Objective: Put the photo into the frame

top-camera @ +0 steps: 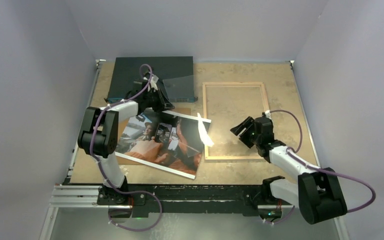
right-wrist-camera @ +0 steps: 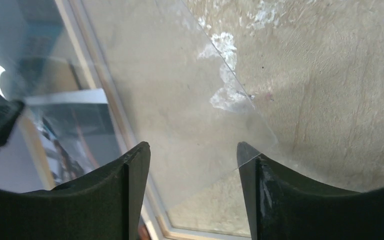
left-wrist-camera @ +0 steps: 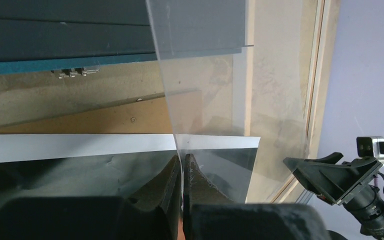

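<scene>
Pinching a clear sheet (left-wrist-camera: 200,75) by its left edge in the left end effector (left-wrist-camera: 182,161), jaws closed flat on it, and holding it tilted up off the table (top-camera: 280,80) above the middle of the photo's far edge, probably to carry it as glazing without dragging it across the glossy print. Hovering the right end effector (right-wrist-camera: 192,150) over the opening of the frame (top-camera: 234,84), fingers spread apart and gripping nothing, the sheet's far corner showing just below and beyond them, seemingly to leave its whole weight to the left side. Leaving the photo lying face up on the left half of the table, angled, partly over a brown backing board (top-camera: 184,110) and not yet in the frame; touching the frame's left rail or merely near it, impossible to tell. Leaving the frame lying flat right of centre, wood rim up, presumably to take sheet, print and board from behind. Reaching close to the dark box (top-camera: 130,75) at the far edge, the sheet's upper part showing in front of it. Judging the task as early: glazing being handled first, photo not yet lifted.
</scene>
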{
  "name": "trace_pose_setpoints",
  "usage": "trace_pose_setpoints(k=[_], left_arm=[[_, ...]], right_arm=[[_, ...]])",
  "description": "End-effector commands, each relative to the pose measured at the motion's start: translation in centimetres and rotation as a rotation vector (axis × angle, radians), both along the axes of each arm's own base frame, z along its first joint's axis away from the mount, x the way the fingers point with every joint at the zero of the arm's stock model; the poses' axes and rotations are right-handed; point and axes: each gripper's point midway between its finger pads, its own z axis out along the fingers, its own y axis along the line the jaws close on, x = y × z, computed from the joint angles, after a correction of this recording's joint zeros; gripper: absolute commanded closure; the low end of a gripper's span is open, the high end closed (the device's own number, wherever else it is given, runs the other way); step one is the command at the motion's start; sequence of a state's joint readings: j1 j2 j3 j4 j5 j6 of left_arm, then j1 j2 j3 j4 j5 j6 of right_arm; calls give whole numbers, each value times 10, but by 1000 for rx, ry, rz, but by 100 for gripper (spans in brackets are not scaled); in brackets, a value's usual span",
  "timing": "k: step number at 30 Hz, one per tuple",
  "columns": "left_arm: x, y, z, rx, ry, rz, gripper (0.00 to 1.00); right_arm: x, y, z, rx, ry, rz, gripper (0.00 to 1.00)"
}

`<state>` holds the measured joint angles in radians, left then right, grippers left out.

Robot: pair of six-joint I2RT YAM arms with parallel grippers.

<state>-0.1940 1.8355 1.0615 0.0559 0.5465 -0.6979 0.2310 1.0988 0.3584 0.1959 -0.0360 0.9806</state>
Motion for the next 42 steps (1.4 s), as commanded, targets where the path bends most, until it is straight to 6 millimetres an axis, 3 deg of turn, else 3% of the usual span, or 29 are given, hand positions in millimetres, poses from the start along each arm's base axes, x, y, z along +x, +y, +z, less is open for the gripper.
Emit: trace_pose_setpoints(k=[1, 6, 9, 12, 14, 21, 24, 28, 30, 37, 42], left_arm=[[18, 10, 10, 52, -78, -13, 100], [24, 18, 6, 122, -80, -23, 100], [29, 24, 3, 182, -90, -44, 100], [29, 30, -6, 242, -79, -89, 100], [29, 31, -8, 258, -80, -111, 100], [34, 30, 3, 267, -129, -131, 100], [38, 31, 10, 273, -151, -127, 100], [40, 33, 12, 286, -158, -123, 100], [39, 33, 13, 286, -159, -125, 100], [39, 32, 15, 279, -162, -124, 100], [38, 33, 13, 287, -162, -128, 100]], right_arm=[[-1, 13, 6, -70, 8, 182, 27], [-6, 10, 8, -161, 2, 275, 13], [5, 5, 34, -206, -111, 295, 7], [35, 0, 73, -284, -221, 337, 2], [56, 1, 88, -331, -264, 388, 1], [128, 28, 98, -305, -364, 542, 1], [150, 38, 91, -247, -364, 648, 3], [168, 35, 76, -170, -354, 681, 6], [170, 38, 76, -135, -373, 708, 6], [164, 56, 49, 15, -331, 794, 9], [159, 58, 28, 55, -283, 791, 11]])
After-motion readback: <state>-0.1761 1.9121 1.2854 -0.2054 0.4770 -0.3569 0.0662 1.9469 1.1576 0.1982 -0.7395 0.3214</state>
